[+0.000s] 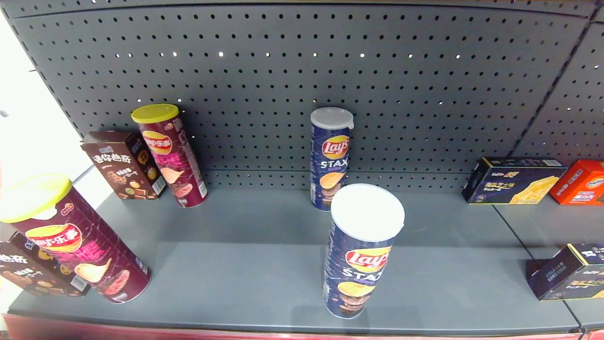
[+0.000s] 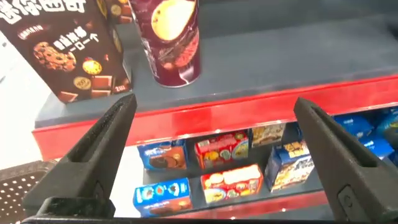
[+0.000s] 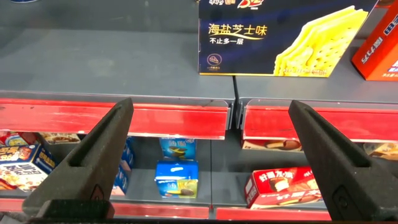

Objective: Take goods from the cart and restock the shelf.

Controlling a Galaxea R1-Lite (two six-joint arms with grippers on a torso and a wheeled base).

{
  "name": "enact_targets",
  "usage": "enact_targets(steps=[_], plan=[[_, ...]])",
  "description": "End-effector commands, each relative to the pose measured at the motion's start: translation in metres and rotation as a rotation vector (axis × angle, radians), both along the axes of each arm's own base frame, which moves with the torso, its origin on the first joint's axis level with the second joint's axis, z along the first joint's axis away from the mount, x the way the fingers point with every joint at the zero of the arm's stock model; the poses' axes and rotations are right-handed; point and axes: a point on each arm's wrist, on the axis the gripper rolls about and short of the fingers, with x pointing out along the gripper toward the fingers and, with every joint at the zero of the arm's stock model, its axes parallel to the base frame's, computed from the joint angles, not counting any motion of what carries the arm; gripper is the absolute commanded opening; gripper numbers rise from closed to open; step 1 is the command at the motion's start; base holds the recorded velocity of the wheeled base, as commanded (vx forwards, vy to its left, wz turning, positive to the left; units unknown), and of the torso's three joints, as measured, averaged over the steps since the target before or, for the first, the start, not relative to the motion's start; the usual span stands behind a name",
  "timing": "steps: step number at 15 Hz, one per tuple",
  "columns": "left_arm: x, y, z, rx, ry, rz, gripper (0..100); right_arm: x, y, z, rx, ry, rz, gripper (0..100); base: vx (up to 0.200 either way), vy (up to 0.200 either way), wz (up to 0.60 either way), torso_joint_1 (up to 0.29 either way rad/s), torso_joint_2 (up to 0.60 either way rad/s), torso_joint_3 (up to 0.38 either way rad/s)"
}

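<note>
The grey shelf (image 1: 264,264) carries two dark blue chip cans, one near the front (image 1: 358,255) and one at the back panel (image 1: 330,160). Two maroon cans with yellow lids stand on the left, front (image 1: 75,241) and rear (image 1: 170,156), each beside a brown cookie box (image 1: 125,163). My left gripper (image 2: 214,106) is open and empty, just in front of the shelf's red edge (image 2: 249,112), below the front maroon can (image 2: 168,43) and cookie box (image 2: 62,50). My right gripper (image 3: 211,106) is open and empty before a dark blue cracker box (image 3: 280,37).
Dark blue cracker boxes (image 1: 514,182) (image 1: 571,271) and an orange box (image 1: 580,182) occupy the shelf's right side. Lower shelves hold blue and red snack boxes (image 2: 224,162) (image 3: 177,177). A grey mesh surface (image 2: 18,177) lies below my left gripper. Bare shelf lies between the cans.
</note>
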Motion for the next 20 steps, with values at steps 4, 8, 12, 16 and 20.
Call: enact_targets(steps=[4, 8, 12, 16, 20], plan=[[-0.002, -0.001, -0.001, -0.020, -0.015, -0.028, 100, 0.000, 0.000, 0.000, -0.001, 0.001, 0.000, 100, 0.000, 0.000, 0.00, 0.000, 0.00, 0.000], [-0.001, 0.004, -0.001, -0.153, -0.004, 0.167, 100, 0.000, 0.000, 0.000, -0.001, 0.000, 0.000, 100, 0.000, 0.000, 0.00, 0.000, 0.00, 0.000], [-0.001, 0.002, -0.007, -0.033, 0.045, 0.103, 100, 0.000, 0.000, 0.000, -0.004, 0.001, 0.005, 100, 0.000, 0.000, 0.00, 0.000, 0.00, 0.000], [-0.001, 0.002, -0.007, -0.026, 0.044, 0.076, 100, 0.000, 0.000, 0.001, -0.004, -0.002, -0.006, 100, 0.000, 0.000, 0.00, 0.000, 0.00, 0.000], [-0.001, 0.001, -0.007, -0.020, 0.044, 0.071, 100, 0.037, 0.001, 0.159, 0.073, -0.051, 0.042, 100, 0.000, 0.000, 0.00, 0.000, 0.00, 0.000]])
